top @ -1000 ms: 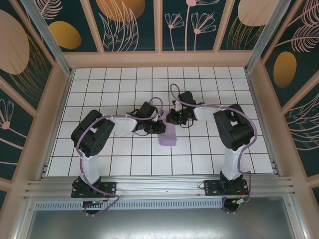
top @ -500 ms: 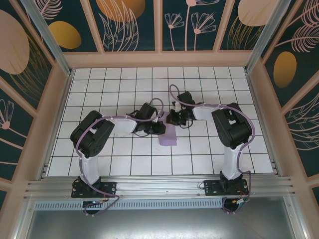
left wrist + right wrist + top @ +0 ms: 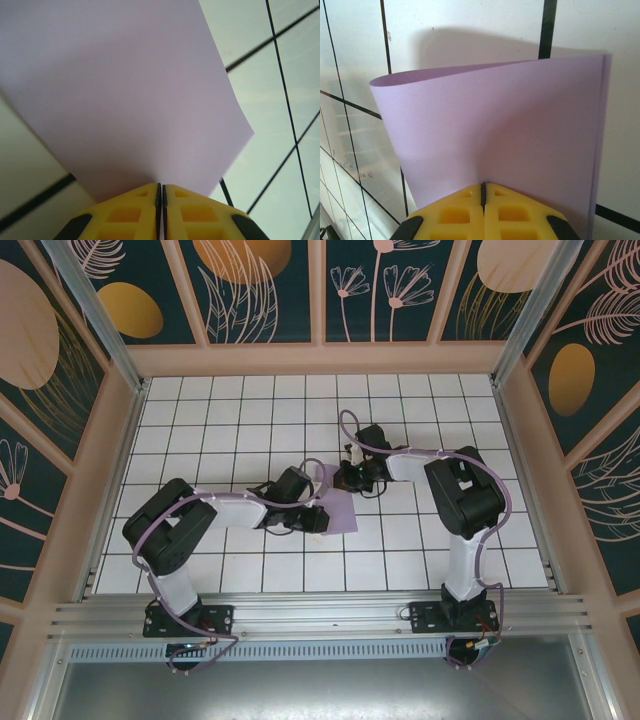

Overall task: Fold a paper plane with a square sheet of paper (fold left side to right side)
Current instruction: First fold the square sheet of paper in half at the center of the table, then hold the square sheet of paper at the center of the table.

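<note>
The square sheet of paper (image 3: 342, 505) sits near the centre of the tiled table (image 3: 430, 540), between the two wrists, part lifted off the surface. Left gripper (image 3: 160, 187): jaws slightly open, yellow pads (image 3: 132, 212) at one edge of the sheet; in the left wrist view the paper rises away from the pads as a flat, smooth panel w/ one free corner out to the right. Right gripper (image 3: 483, 186): jaws shut tight, fingertips pressing down on top of the sheet; in the right wrist view the sheet bows over in a soft open curl, its far side edge running straight. Status (est.): first fold, left side to right side, is in progress. Sheet is bent over but no crease is visible, edges are not seen aligned, nothing is pressed flat. Remaining: bring edges together, flatten, set the centre crease, then all later folds; no plane shape yet. Clearance: open tiles all round the sheet, and the enclosure walls (image 3: 320, 360) are well apart from it. Tightest spot is between the two wrists, which stand close together over the paper.
</note>
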You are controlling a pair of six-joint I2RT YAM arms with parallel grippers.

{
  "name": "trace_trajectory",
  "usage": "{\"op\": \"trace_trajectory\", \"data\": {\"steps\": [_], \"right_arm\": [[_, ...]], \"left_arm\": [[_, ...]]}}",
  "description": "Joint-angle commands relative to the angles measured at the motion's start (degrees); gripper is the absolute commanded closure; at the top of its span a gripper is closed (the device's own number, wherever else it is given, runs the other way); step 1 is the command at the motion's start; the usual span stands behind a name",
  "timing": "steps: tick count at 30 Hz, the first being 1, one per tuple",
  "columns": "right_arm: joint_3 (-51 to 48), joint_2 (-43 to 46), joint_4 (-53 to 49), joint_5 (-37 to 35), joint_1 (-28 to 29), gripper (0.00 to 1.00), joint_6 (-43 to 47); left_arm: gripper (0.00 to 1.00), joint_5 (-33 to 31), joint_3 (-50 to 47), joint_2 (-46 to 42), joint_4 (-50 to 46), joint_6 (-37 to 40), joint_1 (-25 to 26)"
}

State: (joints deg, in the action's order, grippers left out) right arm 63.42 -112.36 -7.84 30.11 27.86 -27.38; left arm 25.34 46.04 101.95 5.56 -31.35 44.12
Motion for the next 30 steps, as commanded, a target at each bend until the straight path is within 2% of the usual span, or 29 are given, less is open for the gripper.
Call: {"op": "trace_trajectory", "data": {"steps": [1,10,14,16,19,22,26,30], "right_arm": [[-0.5,-3.4,-4.8,-4.6,-0.4,0.98,-0.3],[-0.7,-3.2,-4.0,-3.7,-0.3,0.98,-0.4],[-0.8,-2.9,-4.0,-3.6,-0.3,0.98,-0.3],[-1.3,-2.5,-3.7,-3.6,-0.2,0.98,-0.5],[-2.4,-1.5,-2.7,-3.8,-0.3,0.98,-1.2],[-2.6,-1.2,-2.3,-3.4,-0.3,0.98,-1.4],[-2.6,-1.1,-2.1,-3.1,-0.1,0.98,-1.4],[-2.6,-0.8,-2.1,-2.9,0.0,0.98,-1.5]], "left_arm": [[0.86,2.2,-2.6,-0.3,-5.4,-2.2,2.4],[0.86,2.4,-5.1,-4.2,-4.3,-4.2,2.4],[0.87,1.7,-2.7,-8.0,-6.2,-3.7,2.0],[0.87,2.0,-0.5,-9.5,-7.6,-3.1,0.5],[0.87,2.5,2.0,-11.0,-8.0,-3.1,-4.6],[0.87,1.6,6.5,-8.6,-9.7,-0.9,-7.5],[0.87,1.8,13.8,-1.0,-11.7,2.6,-7.6],[0.87,1.9,16.4,4.3,-10.9,3.2,-7.6]]}}
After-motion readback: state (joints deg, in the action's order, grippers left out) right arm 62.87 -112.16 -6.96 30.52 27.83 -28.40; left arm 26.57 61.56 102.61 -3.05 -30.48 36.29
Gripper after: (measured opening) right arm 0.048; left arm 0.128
